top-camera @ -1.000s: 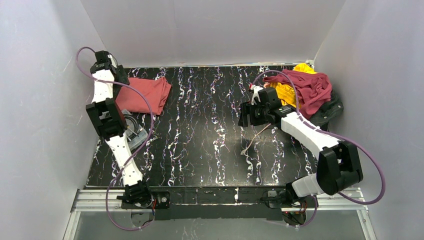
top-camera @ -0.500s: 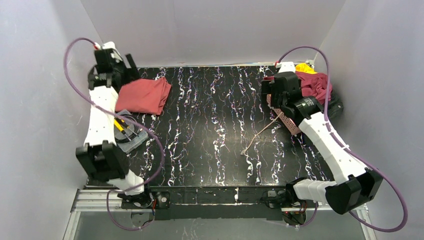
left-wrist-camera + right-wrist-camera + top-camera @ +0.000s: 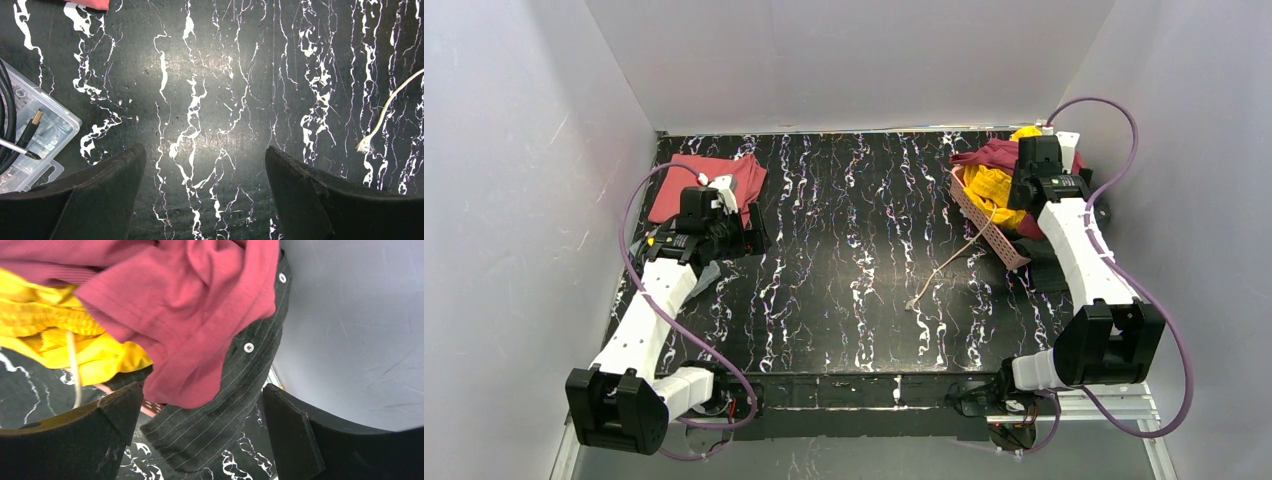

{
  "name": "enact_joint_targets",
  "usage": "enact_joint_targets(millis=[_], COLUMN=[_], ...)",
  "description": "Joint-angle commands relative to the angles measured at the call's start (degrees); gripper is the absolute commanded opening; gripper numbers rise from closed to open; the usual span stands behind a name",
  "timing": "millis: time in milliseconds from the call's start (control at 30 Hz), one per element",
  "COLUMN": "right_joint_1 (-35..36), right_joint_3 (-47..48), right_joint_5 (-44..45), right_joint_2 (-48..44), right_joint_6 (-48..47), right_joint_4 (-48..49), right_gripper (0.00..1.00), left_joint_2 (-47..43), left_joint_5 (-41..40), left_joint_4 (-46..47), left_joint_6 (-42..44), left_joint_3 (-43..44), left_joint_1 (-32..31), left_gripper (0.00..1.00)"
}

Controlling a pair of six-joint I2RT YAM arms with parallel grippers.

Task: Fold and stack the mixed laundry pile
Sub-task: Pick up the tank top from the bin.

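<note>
We log the top external camera high above and behind the near edge of the table [image 3: 844,250], looking down and forward over the whole surface from afar. The left wrist camera faces down at the tabletop at a slant from close range, sharing the frayed end of the cream cord [image 3: 366,144] with the top view. The right wrist camera sits very close on the far right corner, sharing the maroon garment [image 3: 190,310] and yellow garment [image 3: 45,325] with it.
</note>
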Motion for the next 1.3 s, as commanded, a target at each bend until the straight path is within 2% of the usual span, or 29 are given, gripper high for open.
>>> enact_joint_targets(millis=[0, 33, 67, 100, 167, 233, 333, 433, 600, 700, 767, 933, 1033, 1167, 1233, 1267], right_joint_1=[-3.4, -3.9, -4.3, -4.3, -4.4, -4.4, -4.4, -4.4, -4.4, -3.9, -1.6, 8.9, 15.8, 19.7, 20.4, 20.4], right_joint_3=[-3.2, -3.8, -4.1, -3.5, -1.4, 1.0, 5.2, 12.0, 25.1, 30.5, 34.5, 46.4, 47.8, 42.1, 35.7, 29.5], right_joint_5=[-2.0, -3.6, -6.9, -8.8, -10.3, -10.9, -15.8, -25.2, -53.2, -69.2, -75.9, -80.3, -79.3, -75.8, -73.6, -71.6], right_joint_2=[0.3, 0.6, 1.0, 1.7, 3.0, 2.9, -0.3, -3.4, -3.5, -1.7, -0.1, 5.2, 7.3, 7.2, 5.2, 3.3], right_joint_6=[-0.3, -0.5, -1.7, -2.1, -1.8, -1.1, -0.2, 1.1, 5.1, 11.8, 17.5, 25.7, 27.5, 26.2, 25.1, 24.8], right_joint_4=[5.0, 6.3, 7.5, 7.6, 5.6, 3.8, 1.8, -0.5, -1.0, 4.0, 8.2, 15.0, 18.4, 19.6, 20.9, 22.4], right_gripper=[0.91, 0.85, 0.57, 0.35, 0.14, 0.01, 0.01, 0.01, 0.01, 0.01, 0.01, 0.01, 0.01, 0.01, 0.01, 0.01], left_joint_2=[-2.2, -2.2, -2.3, -2.3, -2.6, -3.0, -3.5, -3.5, -3.8, -4.0, -4.1, -4.2, -4.3, -4.1, -4.0, -4.1], left_joint_5=[1.3, 1.4, 1.3, 1.4, 1.1, 0.4, -0.3, -0.2, -0.4, -0.4, -0.3, 0.8, 1.3, 1.4, 1.4, 1.5], left_joint_4=[0.4, 0.4, 0.4, 0.2, 0.1, -0.1, -0.1, -0.1, 0.0, 0.1, 0.2, 0.8, 1.1, 1.2, 1.2, 1.2], left_joint_6=[-0.6, -0.6, -0.6, -0.6, -0.4, -0.3, -0.3, -0.3, -0.3, -0.4, -0.5, -0.9, -1.1, -1.2, -1.3, -1.4], left_joint_3=[0.5, 0.6, 0.8, 0.9, 0.9, 1.0, 0.9, 0.9, 0.9, 0.8, 0.7, 0.6, 0.4, 0.3, 0.3, 0.3], left_joint_1=[0.0, 0.0, 0.1, 0.1, 0.1, 0.2, 0.4, 0.6, 1.0, 1.4, 1.9, 3.4, 4.1, 4.3, 4.4, 4.4], left_gripper=[0.87, 0.88, 0.88, 0.88, 0.88, 0.88, 0.88, 0.88, 0.88, 0.88, 0.89, 0.9, 0.9, 0.9, 0.9, 0.9])
